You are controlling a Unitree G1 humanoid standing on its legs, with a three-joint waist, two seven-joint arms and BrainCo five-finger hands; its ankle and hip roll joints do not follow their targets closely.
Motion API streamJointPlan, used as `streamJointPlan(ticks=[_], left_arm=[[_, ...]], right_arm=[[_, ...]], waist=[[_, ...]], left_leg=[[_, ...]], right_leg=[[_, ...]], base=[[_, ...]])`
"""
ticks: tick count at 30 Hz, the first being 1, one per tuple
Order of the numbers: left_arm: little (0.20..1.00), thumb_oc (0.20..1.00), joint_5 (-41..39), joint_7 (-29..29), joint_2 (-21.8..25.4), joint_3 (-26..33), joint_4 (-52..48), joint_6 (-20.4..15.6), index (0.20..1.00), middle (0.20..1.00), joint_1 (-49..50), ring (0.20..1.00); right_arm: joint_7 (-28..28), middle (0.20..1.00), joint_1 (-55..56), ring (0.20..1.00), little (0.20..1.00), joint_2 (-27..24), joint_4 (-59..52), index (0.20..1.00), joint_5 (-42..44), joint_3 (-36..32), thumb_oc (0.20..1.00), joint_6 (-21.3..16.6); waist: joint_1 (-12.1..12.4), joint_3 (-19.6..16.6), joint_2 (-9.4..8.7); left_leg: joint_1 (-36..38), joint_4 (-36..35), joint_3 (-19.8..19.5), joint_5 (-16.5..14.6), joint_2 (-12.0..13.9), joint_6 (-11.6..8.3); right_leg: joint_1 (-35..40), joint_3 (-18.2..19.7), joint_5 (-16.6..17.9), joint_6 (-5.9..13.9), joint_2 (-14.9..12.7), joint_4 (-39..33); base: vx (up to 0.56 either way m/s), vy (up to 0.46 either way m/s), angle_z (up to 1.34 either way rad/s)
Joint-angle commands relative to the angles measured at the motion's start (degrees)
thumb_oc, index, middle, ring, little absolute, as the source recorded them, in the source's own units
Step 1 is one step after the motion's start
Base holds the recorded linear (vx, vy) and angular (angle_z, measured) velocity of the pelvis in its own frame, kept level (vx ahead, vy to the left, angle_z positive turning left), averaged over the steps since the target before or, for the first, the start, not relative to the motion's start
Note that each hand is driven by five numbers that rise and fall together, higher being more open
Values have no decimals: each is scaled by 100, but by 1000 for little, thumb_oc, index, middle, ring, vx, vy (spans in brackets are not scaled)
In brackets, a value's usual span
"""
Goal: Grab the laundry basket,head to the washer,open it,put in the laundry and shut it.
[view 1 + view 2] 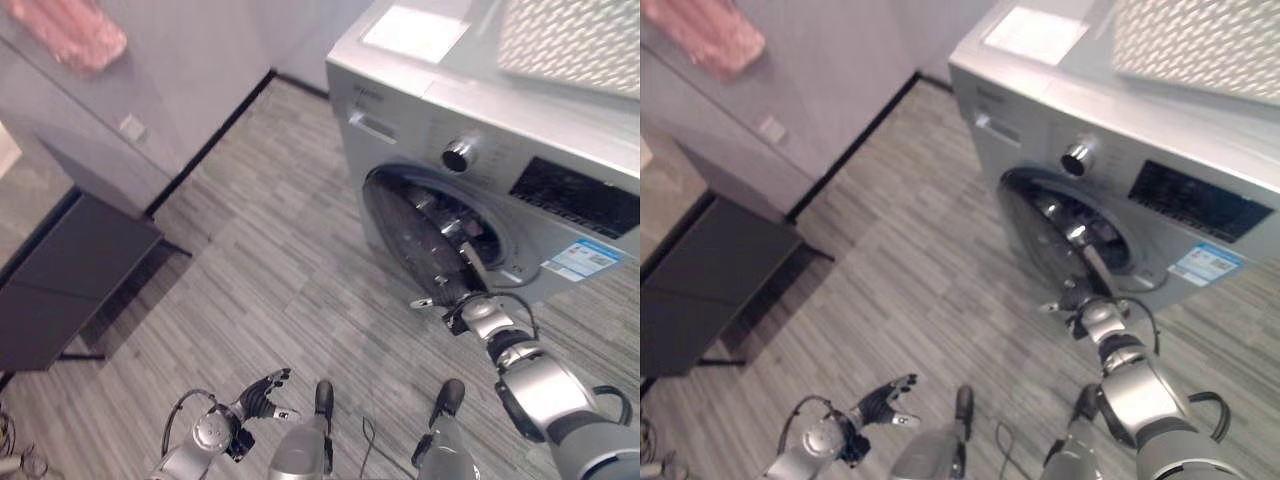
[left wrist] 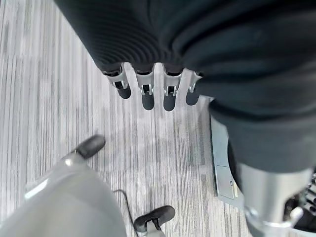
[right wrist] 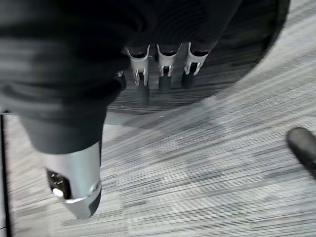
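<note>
The washer (image 1: 480, 130) is seen at the upper right of the eye views, with its round door (image 1: 435, 235) at right of centre. The basket (image 1: 575, 40) is set on top of the washer, at the upper right corner. The right hand (image 1: 452, 292) is placed at the lower edge of the door; in the right wrist view its fingers (image 3: 165, 74) are shown fairly straight against the dark door, curled round nothing. The left hand (image 1: 262, 392) is held low at the bottom left of centre over the floor (image 1: 280, 260), fingers loosely spread and empty. A dark bench (image 1: 70, 280) is seen at the left edge.

The step in hand is judged to be the door, either being opened or being shut; which one cannot be told, since laundry inside the drum cannot be made out. For the next move, firm contact on the door's edge is called for, with the swing followed along its arc.
</note>
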Motion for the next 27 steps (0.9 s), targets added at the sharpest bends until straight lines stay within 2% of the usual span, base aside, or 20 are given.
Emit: streamJointPlan(ticks=[1, 2, 3, 4, 5, 9, 10, 11, 16, 18, 19, 20, 21, 23, 24, 25, 27], left_arm=[[1000, 1000, -340, 204, 266, -280, -300, -299, 1000, 1000, -324, 1000], [1000, 1000, -405, 249, 250, -282, -349, -307, 1000, 1000, -336, 1000], [1000, 1000, -409, 250, 248, -290, -351, -304, 1000, 1000, -347, 1000], [1000, 1000, -512, 335, 208, -259, -402, -321, 1000, 1000, -399, 1000], [1000, 1000, -575, 385, 199, -239, -412, -324, 1000, 1000, -418, 1000], [1000, 1000, -843, 501, 148, -127, -295, -393, 1000, 1000, -428, 1000], [1000, 1000, -845, 502, 141, -129, -289, -396, 1000, 1000, -437, 1000], [1000, 1000, -940, 563, 159, -16, -219, -456, 1000, 1000, -428, 1000], [1000, 1000, -1138, 661, 128, 195, -118, -582, 1000, 1000, -390, 1000], [1000, 1000, -1739, 743, -134, 485, 157, -731, 1000, 1000, -400, 1000], [1000, 1000, -1940, 789, -251, 638, 252, -860, 1000, 1000, -382, 1000], [1000, 1000, -1943, 785, -238, 636, 258, -869, 1000, 1000, -375, 1000], [1000, 1000, -1973, 930, -368, 822, 371, -1069, 1000, 1000, -345, 1000], [1000, 1000, -2143, 1069, -590, 1102, 714, -1208, 1000, 1000, -262, 1000], [1000, 1000, -2330, 1233, -722, 1514, 989, -1347, 1000, 1000, -183, 1000], [1000, 1000, -2332, 1232, -708, 1512, 988, -1349, 1000, 1000, -174, 1000], [1000, 1000, -2613, 1223, -800, 1908, 1171, -1372, 1000, 1000, -48, 1000]], right_arm=[[-744, 1000, -835, 1000, 1000, -717, 584, 1000, 247, 86, 1000, 30], [-938, 1000, -936, 1000, 1000, -950, 666, 1000, 304, -39, 1000, 37], [-939, 1000, -941, 1000, 1000, -960, 672, 1000, 305, -41, 1000, 34], [-1270, 1000, -1054, 1000, 1000, -1432, 760, 1000, 537, -316, 1000, 57], [-1380, 1000, -1121, 1000, 1000, -1636, 746, 1000, 728, -424, 1000, 68], [-1433, 1000, -1323, 1000, 1000, -2305, 773, 1000, 1320, -674, 1000, 78], [-1428, 1000, -1339, 1000, 1000, -2311, 783, 1000, 1324, -664, 1000, 75], [-1422, 1000, -1477, 1000, 1000, -2623, 837, 1000, 1600, -716, 1000, 70], [-1545, 1000, -1539, 1000, 1000, -3092, 720, 1000, 2312, -949, 1000, -119], [-1570, 1000, -1093, 1000, 1000, -2887, 492, 1000, 2425, -1014, 1000, -339], [-1525, 1000, -831, 1000, 1000, -2657, 421, 1000, 2422, -1029, 1000, -387], [-1534, 1000, -798, 1000, 1000, -2643, 401, 1000, 2419, -1053, 1000, -386], [-1582, 1000, -427, 1000, 1000, -2270, 326, 1000, 2308, -1100, 1000, -466], [-1658, 1000, 185, 1000, 1000, -1551, 210, 1000, 2121, -1116, 1000, -587], [-1740, 1000, 1012, 1000, 1000, -755, 114, 1000, 1837, -1205, 1000, -672], [-1751, 1000, 1034, 1000, 1000, -740, 95, 1000, 1832, -1218, 1000, -667], [-1763, 1000, 1882, 1000, 1000, 37, -31, 1000, 1383, -1121, 1000, -691]], waist=[[25, -4, -83], [49, -3, -41], [56, -4, -35], [76, -17, 28], [66, -36, 37], [22, -14, 11], [28, -14, 14], [-4, 17, -4], [-100, 6, -51], [-217, 10, -153], [-240, 17, -211], [-239, 22, -220], [-253, 34, -330], [-260, 76, -516], [-243, 108, -731], [-241, 109, -737], [-187, 131, -915]], left_leg=[[105, 51, 268, -185, 6, 66], [61, 38, 239, -176, -5, 63], [54, 38, 235, -175, -4, 63], [-28, 29, 201, -149, -34, 46], [-73, 29, 193, -133, -46, 36], [-206, 29, 255, -32, -50, -2], [-211, 29, 259, -31, -50, -2], [-308, 29, 265, -3, -46, -37], [-498, 29, 324, 31, -46, -99], [-453, 29, 425, 41, 58, -142], [-380, 29, 452, 34, 115, -150], [-364, 29, 455, 31, 119, -153], [-227, 29, 495, 32, 202, -167], [-26, 210, 513, -38, 329, -158], [-1, 837, 427, -116, 502, -172], [-4, 862, 421, -133, 508, -175], [-49, 1549, 147, -52, 595, -136]], right_leg=[[-157, 521, -574, 369, -183, 77], [-177, 506, -578, 372, -189, 72], [-182, 502, -578, 371, -188, 73], [-220, 466, -601, 391, -200, 67], [-253, 467, -596, 394, -206, 64], [-381, 444, -515, 345, -195, 46], [-390, 449, -514, 345, -194, 48], [-498, 473, -510, 359, -183, 34], [-707, 520, -501, 376, -200, 37], [-668, 536, -574, 331, -138, 31], [-611, 545, -624, 288, -83, 31], [-597, 546, -628, 285, -79, 31], [-478, 559, -708, 228, 9, 31], [-220, 611, -868, 124, 163, 31], [81, 656, -1028, -12, 356, 31], [92, 653, -1032, -15, 362, 31], [395, 746, -1148, -148, 581, 31]], base=[[-17, -29, 29], [-14, -11, 17], [-19, -18, 14], [-16, -12, 11], [-14, -23, 7], [-64, -29, 6], [-41, -42, 2], [-41, -33, -3], [-12, -34, -7], [34, -96, -8], [21, -75, -6], [41, -120, -5], [62, -137, -9], [104, -270, -12], [87, -278, -18], [98, -306, -16], [82, -201, -12]])
